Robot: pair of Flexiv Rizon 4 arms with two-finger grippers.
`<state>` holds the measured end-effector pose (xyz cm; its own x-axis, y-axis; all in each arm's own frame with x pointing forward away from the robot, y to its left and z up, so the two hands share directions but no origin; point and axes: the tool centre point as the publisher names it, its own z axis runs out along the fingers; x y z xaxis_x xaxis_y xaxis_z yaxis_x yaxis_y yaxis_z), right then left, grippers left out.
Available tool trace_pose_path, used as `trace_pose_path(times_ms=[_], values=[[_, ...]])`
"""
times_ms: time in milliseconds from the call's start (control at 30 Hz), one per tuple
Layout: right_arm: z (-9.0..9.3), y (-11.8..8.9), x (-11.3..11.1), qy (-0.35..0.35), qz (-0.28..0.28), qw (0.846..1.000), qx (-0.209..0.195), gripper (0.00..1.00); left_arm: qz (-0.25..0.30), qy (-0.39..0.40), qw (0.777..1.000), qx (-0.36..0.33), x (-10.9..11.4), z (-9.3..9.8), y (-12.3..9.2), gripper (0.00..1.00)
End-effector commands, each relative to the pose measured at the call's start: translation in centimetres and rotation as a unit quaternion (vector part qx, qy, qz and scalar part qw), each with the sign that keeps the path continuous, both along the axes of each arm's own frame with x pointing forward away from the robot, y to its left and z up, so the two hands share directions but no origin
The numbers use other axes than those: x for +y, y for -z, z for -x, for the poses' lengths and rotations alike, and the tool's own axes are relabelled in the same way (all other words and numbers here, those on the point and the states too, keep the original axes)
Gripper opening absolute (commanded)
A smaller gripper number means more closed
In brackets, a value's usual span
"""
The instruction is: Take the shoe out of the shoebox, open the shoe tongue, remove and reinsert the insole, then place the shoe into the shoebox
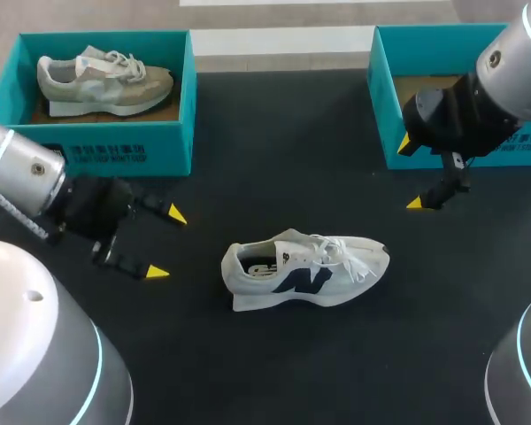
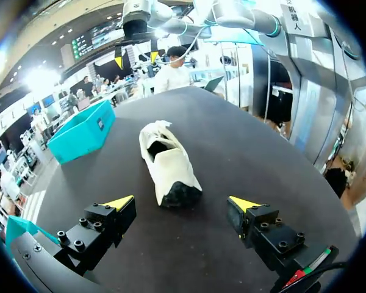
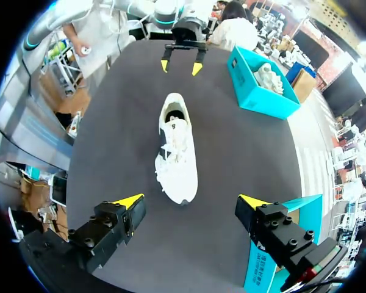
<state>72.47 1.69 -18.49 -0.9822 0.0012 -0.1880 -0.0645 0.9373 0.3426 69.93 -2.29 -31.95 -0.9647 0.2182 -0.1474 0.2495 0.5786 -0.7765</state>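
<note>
White shoe (image 1: 305, 270) lies between both spread jaws, seemingly touching neither.

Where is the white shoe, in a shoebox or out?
Out: the white shoe stands on the table, clear of the left shoebox and right shoebox.

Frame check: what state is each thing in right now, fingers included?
White shoe: out of the box, upright on the table.
Left shoebox: open, beige shoe inside.
Right shoebox: open, visible part empty.
Left gripper: fingers open, empty.
Right gripper: fingers open, empty.
</note>
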Motion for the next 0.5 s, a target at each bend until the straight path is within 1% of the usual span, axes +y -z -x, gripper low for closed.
trace_pose_path(times_ms=[33, 167, 300, 500], values=[[-0.1, 0.1, 0.1, 0.000, 0.001, 1.000, 0.001, 1.00, 0.033, -0.037, 0.999, -0.001, -0.5, 0.3, 2.4, 1.00], [-0.1, 0.1, 0.1, 0.000, 0.001, 1.000, 0.001, 1.00, 0.046, -0.050, 0.998, 0.000, -0.9, 0.4, 3.7, 1.00], [-0.1, 0.1, 0.1, 0.000, 0.001, 1.000, 0.001, 1.00, 0.049, -0.062, 0.997, 0.011, -1.5, 0.6, 5.5, 1.00], [-0.1, 0.1, 0.1, 0.000, 0.001, 1.000, 0.001, 1.00, 0.075, -0.107, 0.991, 0.028, -2.2, 0.4, 6.6, 1.00]])
